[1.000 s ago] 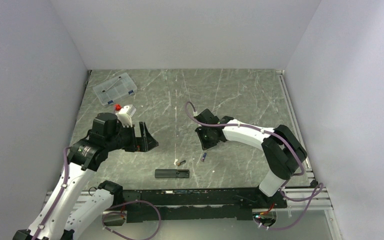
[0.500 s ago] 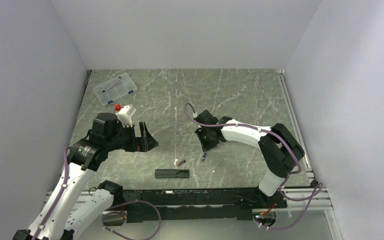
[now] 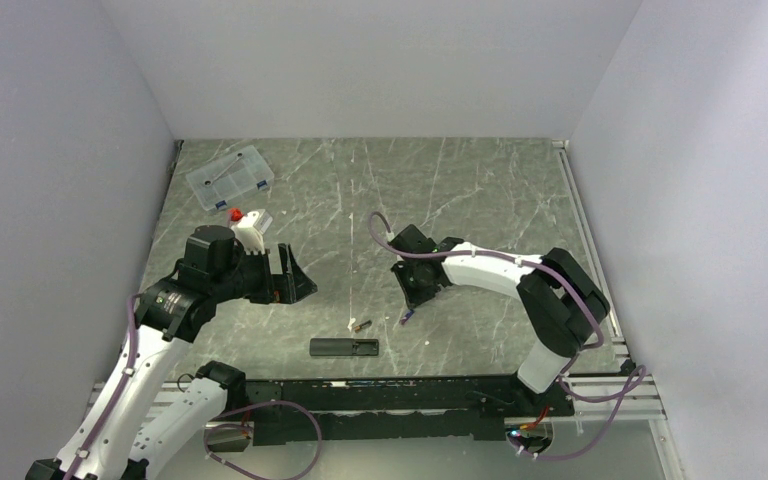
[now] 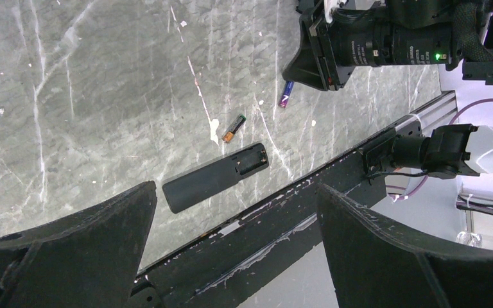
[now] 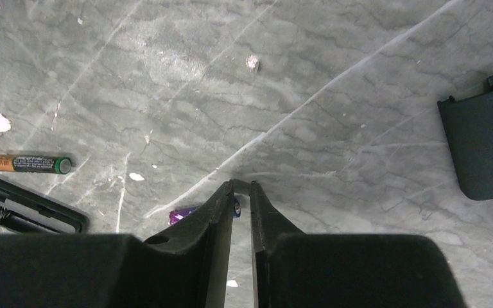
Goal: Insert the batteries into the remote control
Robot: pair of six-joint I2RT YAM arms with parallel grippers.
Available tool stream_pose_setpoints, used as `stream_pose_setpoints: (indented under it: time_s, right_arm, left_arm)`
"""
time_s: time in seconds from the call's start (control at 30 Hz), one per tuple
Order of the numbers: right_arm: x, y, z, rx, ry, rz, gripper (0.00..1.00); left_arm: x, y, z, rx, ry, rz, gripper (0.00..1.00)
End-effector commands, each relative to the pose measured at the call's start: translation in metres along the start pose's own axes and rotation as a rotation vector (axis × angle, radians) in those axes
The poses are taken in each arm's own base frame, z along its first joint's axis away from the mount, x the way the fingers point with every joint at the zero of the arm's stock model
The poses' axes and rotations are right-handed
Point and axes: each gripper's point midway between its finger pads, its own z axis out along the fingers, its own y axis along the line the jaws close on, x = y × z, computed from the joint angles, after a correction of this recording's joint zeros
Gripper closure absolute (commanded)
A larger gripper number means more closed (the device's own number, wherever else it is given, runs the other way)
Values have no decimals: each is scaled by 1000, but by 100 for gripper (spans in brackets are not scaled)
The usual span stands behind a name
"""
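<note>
The remote control [image 3: 344, 347] [image 4: 215, 178] lies flat near the front edge with its battery bay uncovered at the right end. Just beyond it rests the battery [image 3: 360, 324] [image 4: 233, 128] [image 5: 32, 164] with the gold end. The purple-blue battery [image 3: 404, 317] [image 4: 285, 94] [image 5: 183, 213] lies on the table under my right gripper [image 3: 409, 305] [image 5: 242, 185]. Only a narrow gap separates the jaws, nothing sits between them, and the left finger covers most of this cell. My left gripper [image 3: 298, 275] [image 4: 236, 192] hangs wide open and empty, left of the remote.
A black battery cover [image 5: 484, 144] lies on the table right of my right gripper. A clear compartment box [image 3: 230, 177] stands at the back left. The black mounting rail [image 3: 400, 390] runs along the front edge, close to the remote.
My right gripper has come slightly nearer, down over the purple-blue battery. The left arm, the remote and the gold-end battery have not moved.
</note>
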Motion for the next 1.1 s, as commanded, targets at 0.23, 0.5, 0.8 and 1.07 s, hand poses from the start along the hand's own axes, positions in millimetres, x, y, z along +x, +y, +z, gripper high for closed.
stream_pose_setpoints:
  time_s: [0.23,0.5,0.8,1.07]
  right_arm:
    - [18,12,-18,-20,-18,18,82]
    - [32,24,-19,-38,-14,31,82]
    - [26,27,-32,-35,-51,28,80]
    - [30,38,-42,-112,-56,-48,70]
  left_arm:
    - [-6,-4,0,29,-25,29,1]
    - [-5,-5,0,34,-26,30,0]
    - [-6,-5,0,34,-29,29,1]
    - [-5,-5,0,33,-24,27,1]
